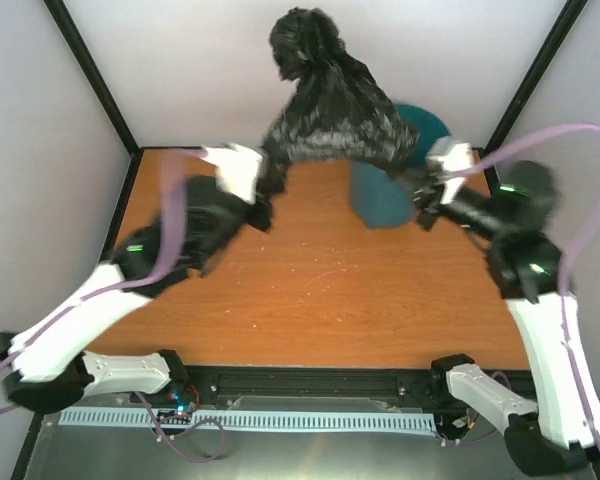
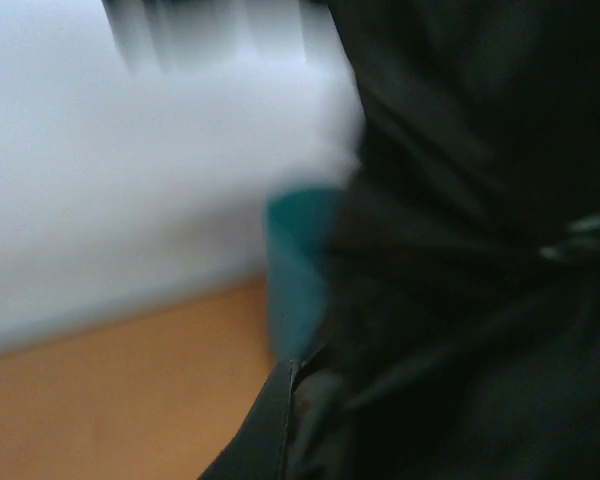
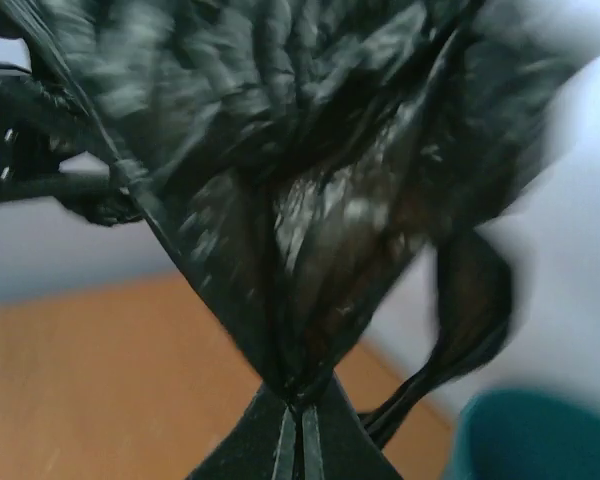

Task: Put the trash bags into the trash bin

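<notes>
A glossy black trash bag point(image 1: 332, 105) hangs in the air at the back of the table, stretched between both arms, its crumpled top bulging upward. My left gripper point(image 1: 270, 190) is shut on the bag's left edge, and the film point(image 2: 470, 250) fills the right half of the blurred left wrist view. My right gripper point(image 1: 425, 195) is shut on the bag's right edge; the film point(image 3: 310, 200) fans up from its closed fingertips point(image 3: 300, 400). The teal trash bin point(image 1: 390, 190) stands below and behind the bag, partly covered by it, and shows as the bin point(image 2: 295, 270) and the bin point(image 3: 540, 440) in the wrist views.
The orange tabletop point(image 1: 320, 290) is ringed by white walls with black corner posts point(image 1: 95, 75). Purple cables point(image 1: 570, 135) loop off both arms. A black rail point(image 1: 310, 380) runs along the near edge between the arm bases.
</notes>
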You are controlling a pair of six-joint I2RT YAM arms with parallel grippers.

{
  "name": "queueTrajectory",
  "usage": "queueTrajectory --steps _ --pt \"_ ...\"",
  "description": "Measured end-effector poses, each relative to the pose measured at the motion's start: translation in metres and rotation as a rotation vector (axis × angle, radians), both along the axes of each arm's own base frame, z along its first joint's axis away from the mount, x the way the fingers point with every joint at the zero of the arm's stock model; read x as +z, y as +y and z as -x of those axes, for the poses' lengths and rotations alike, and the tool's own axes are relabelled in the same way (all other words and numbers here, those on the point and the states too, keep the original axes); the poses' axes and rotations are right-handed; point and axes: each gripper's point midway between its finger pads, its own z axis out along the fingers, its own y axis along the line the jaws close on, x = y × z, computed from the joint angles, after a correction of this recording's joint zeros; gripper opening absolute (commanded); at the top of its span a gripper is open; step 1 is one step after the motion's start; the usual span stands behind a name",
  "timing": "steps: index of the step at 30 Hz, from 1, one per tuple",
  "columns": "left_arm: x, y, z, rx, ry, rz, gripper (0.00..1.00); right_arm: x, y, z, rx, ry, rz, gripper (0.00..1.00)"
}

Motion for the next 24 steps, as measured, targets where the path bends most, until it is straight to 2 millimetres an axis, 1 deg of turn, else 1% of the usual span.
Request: queueTrajectory --steps 1,2,3,4,5,6,7,8,9,10,11,12,13,14,15,16,17,18,19,21,24 --pt "-0.049 -0.016 -0.008 -0.008 0.096 -0.079 0.01 -0.036 0.010 -0.009 0.017 0.066 0.044 0.03" --pt "-0.113 -0.035 -0.014 -0.029 0.215 -0.188 0.01 -0.080 0.020 -0.024 0.034 0.164 0.101 0.03" --pt "-0.171 -0.048 -0.015 -0.049 0.321 -0.288 0.01 -0.135 0.030 -0.038 0.063 0.300 0.171 0.03" --pt "-0.235 -0.054 -0.010 -0.065 0.441 -0.416 0.01 -0.192 0.036 -0.045 0.092 0.442 0.238 0.03" --pt "-0.294 -0.052 0.000 -0.078 0.555 -0.542 0.01 -0.239 0.037 -0.041 0.116 0.567 0.293 0.03" --pt "-0.361 -0.032 0.026 -0.092 0.711 -0.714 0.01 -0.281 0.034 -0.024 0.147 0.690 0.343 0.03" --pt "-0.372 -0.025 0.034 -0.096 0.745 -0.753 0.01 -0.295 0.030 -0.006 0.168 0.746 0.363 0.03" --pt "-0.378 -0.010 0.049 -0.103 0.792 -0.800 0.01 -0.292 0.027 0.014 0.198 0.757 0.368 0.03" --pt "-0.366 -0.009 0.052 -0.111 0.779 -0.772 0.01 -0.267 0.027 0.031 0.231 0.685 0.350 0.03" --pt "-0.345 -0.011 0.052 -0.121 0.741 -0.714 0.01 -0.233 0.029 0.043 0.262 0.589 0.326 0.03" --pt "-0.318 -0.013 0.050 -0.129 0.691 -0.640 0.01 -0.206 0.030 0.050 0.285 0.508 0.305 0.03" --pt "-0.288 -0.015 0.048 -0.134 0.635 -0.562 0.01 -0.174 0.032 0.059 0.312 0.411 0.276 0.03" --pt "-0.255 -0.017 0.046 -0.140 0.572 -0.473 0.01 -0.152 0.033 0.067 0.337 0.342 0.254 0.03" --pt "-0.223 -0.016 0.045 -0.143 0.512 -0.385 0.01 -0.137 0.035 0.075 0.365 0.291 0.232 0.03" --pt "-0.203 -0.015 0.044 -0.139 0.475 -0.329 0.01 -0.134 0.035 0.080 0.383 0.285 0.220 0.03" --pt "-0.190 -0.012 0.044 -0.132 0.452 -0.294 0.01 -0.138 0.036 0.081 0.394 0.305 0.211 0.03" --pt "-0.181 -0.008 0.043 -0.117 0.437 -0.268 0.01 -0.143 0.037 0.080 0.397 0.330 0.208 0.03" --pt "-0.180 -0.006 0.041 -0.102 0.436 -0.259 0.00 -0.152 0.038 0.076 0.396 0.374 0.205 0.03" --pt "-0.183 -0.005 0.040 -0.084 0.443 -0.261 0.01 -0.159 0.039 0.072 0.390 0.405 0.205 0.03" --pt "-0.195 -0.003 0.034 -0.044 0.467 -0.281 0.01 -0.172 0.040 0.059 0.362 0.468 0.199 0.03" --pt "-0.229 0.002 0.020 0.011 0.525 -0.325 0.01 -0.189 0.041 0.033 0.282 0.542 0.188 0.03"
